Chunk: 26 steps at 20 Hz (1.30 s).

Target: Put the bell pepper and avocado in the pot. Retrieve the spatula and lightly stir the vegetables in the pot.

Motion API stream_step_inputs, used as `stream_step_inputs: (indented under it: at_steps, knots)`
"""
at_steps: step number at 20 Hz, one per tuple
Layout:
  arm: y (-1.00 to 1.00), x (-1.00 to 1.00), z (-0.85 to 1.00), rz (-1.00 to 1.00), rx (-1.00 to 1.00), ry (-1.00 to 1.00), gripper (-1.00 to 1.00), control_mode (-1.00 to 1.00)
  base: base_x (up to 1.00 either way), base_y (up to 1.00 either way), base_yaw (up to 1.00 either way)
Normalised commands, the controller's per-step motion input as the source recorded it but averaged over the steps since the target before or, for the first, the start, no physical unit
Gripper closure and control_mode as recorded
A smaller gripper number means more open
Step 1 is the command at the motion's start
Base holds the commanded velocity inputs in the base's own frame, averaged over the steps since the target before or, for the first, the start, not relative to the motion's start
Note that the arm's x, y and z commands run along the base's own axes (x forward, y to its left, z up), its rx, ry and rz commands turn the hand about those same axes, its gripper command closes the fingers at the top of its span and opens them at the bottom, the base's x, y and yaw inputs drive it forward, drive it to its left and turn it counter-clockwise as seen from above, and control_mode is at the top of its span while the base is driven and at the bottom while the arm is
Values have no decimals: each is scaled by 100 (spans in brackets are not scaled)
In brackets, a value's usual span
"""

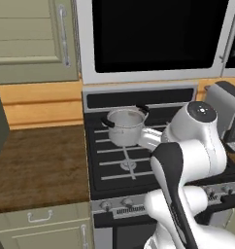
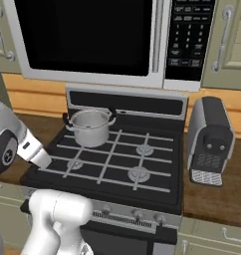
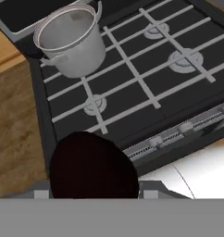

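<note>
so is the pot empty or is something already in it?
Empty as far as visible. The pot stands upright on the stove's rear-left burner; the hand view looks into it and shows bare steel, no vegetables.

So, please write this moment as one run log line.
gripper: shut on dark rounded avocado | position: near stove front | pot: upright on rear left burner

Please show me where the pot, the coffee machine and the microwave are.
pot [image 2: 90,133]: right base view, its steel side wall.
coffee machine [image 2: 212,127]: right base view, its dark top.
microwave [image 1: 158,34]: left base view, its black door.
</note>
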Motion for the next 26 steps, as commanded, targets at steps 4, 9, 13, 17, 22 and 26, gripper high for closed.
stream_step_inputs:
  at_steps: [4, 9, 13, 17, 22, 26]
  knots:
    - [2, 33, 11, 0, -2, -3, 100, -100, 15, 5, 0]
    - [-38, 32, 20, 0, -4, -11, 100, -100, 0, 0, 0]
    - [-56, 72, 16, 1, -1, -11, 100, -100, 0, 0, 0]
    - [-31, 90, 0, 9, 0, -11, 100, -100, 0, 0, 0]
    - [3, 82, -20, 9, 0, -3, 100, -100, 0, 0, 0]
    - [5, 49, -15, 3, -2, -7, 100, -100, 0, 0, 0]
